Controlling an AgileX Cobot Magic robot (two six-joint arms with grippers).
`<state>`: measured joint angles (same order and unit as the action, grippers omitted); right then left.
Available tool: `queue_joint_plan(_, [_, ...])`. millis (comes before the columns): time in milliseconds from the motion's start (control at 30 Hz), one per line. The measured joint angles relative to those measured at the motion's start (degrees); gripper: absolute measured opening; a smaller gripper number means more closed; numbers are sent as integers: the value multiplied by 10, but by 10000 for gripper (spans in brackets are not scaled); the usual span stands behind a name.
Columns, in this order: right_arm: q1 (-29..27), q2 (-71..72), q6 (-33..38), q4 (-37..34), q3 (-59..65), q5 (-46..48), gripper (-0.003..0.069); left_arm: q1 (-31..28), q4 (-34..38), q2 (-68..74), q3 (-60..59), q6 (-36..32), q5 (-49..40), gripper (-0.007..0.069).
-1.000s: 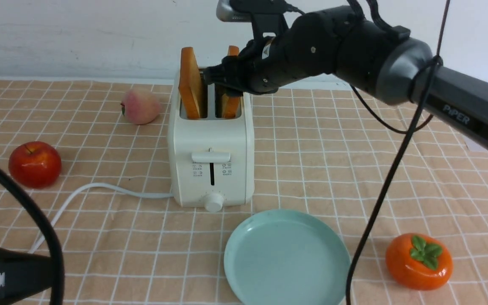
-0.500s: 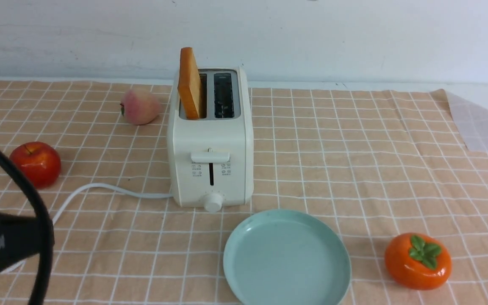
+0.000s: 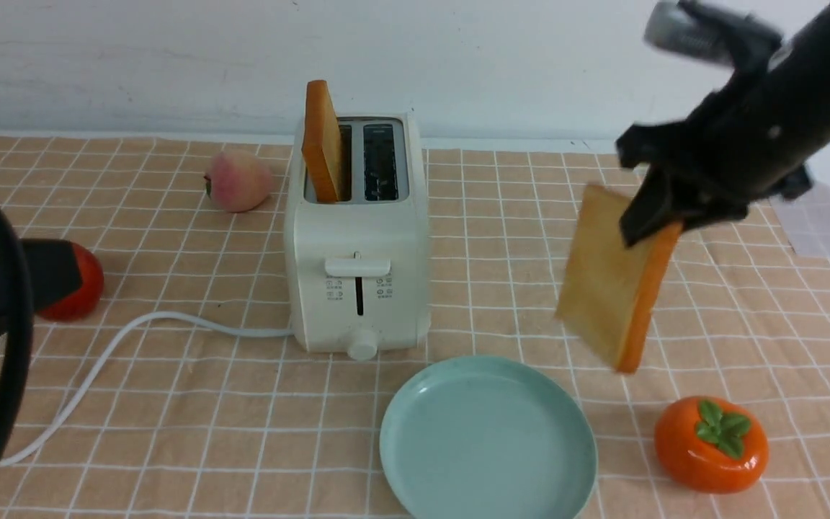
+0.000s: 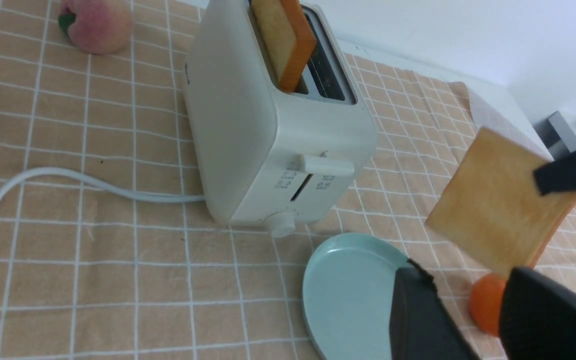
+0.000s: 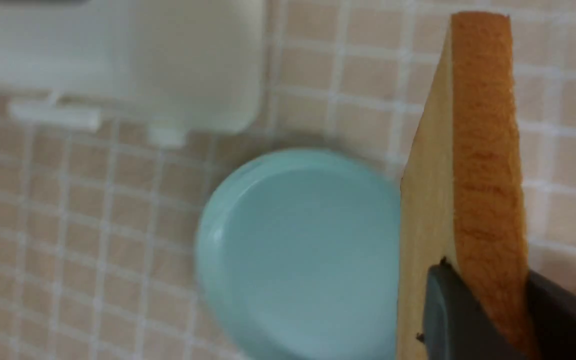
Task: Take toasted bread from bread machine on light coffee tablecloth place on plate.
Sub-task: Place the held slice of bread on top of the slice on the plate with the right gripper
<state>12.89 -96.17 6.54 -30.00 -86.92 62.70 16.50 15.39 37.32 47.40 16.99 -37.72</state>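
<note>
Toast (image 3: 606, 288) held in the air beside the plate (image 3: 487, 440) — a second slice (image 3: 323, 140) in the toaster (image 3: 357, 245).
Nearest, the left gripper (image 4: 460, 274) has its fingers apart, gripping nothing. The plate lies on the cloth (image 3: 530, 216), just in front of the toaster. To its right, the right gripper (image 3: 654, 220) pinches the toast by its upper edge — it hangs tilted over the cloth, clear of the plate's rim. Farther back, the second slice stands upright in the toaster's left slot.

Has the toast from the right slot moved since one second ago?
Yes. The toasted bread left the bread machine, going right and toward the camera; the right hand holds it.
</note>
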Motion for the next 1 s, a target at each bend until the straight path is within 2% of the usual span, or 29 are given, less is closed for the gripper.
queue_joint_plan(100, [0, -13, 97, -134, 79, -39, 104, 0, 1, 0, 0, 1, -9, 240])
queue_joint_plan(200, [0, -33, 234, -287, 159, -79, 104, 0, 3, 0, 0, 1, -15, 240])
queue_joint_plan(333, [0, -54, 323, -424, 224, -113, 104, 0, 4, 0, 0, 1, -17, 240])
queue_joint_plan(400, [0, -61, 340, -448, 239, -124, 110, 0, 4, 0, 0, 1, -20, 240])
queue_joint_plan(467, [0, -65, 347, -452, 249, -132, 146, 0, 4, 0, 0, 1, -27, 241])
queue_joint_plan(567, [0, -65, 347, -436, 250, -133, 265, 0, 4, 0, 0, 1, -34, 241])
queue_joint_plan(600, [0, -64, 347, -434, 250, -132, 275, 0, 4, 0, 0, 1, -34, 241])
queue_joint_plan(633, [0, -61, 349, -422, 250, -130, 373, 0, 4, 0, 0, 1, -35, 241])
queue_joint_plan(667, [0, -58, 350, -417, 250, -130, 418, 0, 5, 0, 0, 1, -35, 241])
queue_joint_plan(700, [0, -56, 350, -414, 250, -129, 428, 0, 5, 0, 0, 1, -35, 241])
queue_joint_plan(767, [-8, -39, 351, -377, 237, -109, 561, 0, 18, 0, 0, 1, -34, 241])
queue_joint_plan(833, [-19, -23, 340, -337, 213, -83, 638, 0, 27, 0, 0, 1, -32, 241])
queue_joint_plan(900, [-33, -3, 316, -292, 180, -65, 671, 0, 26, 1, 0, -1, -16, 241])
queue_joint_plan(1000, [-46, 29, 274, -232, 129, -56, 668, 0, 18, 19, 0, -16, 27, 241])
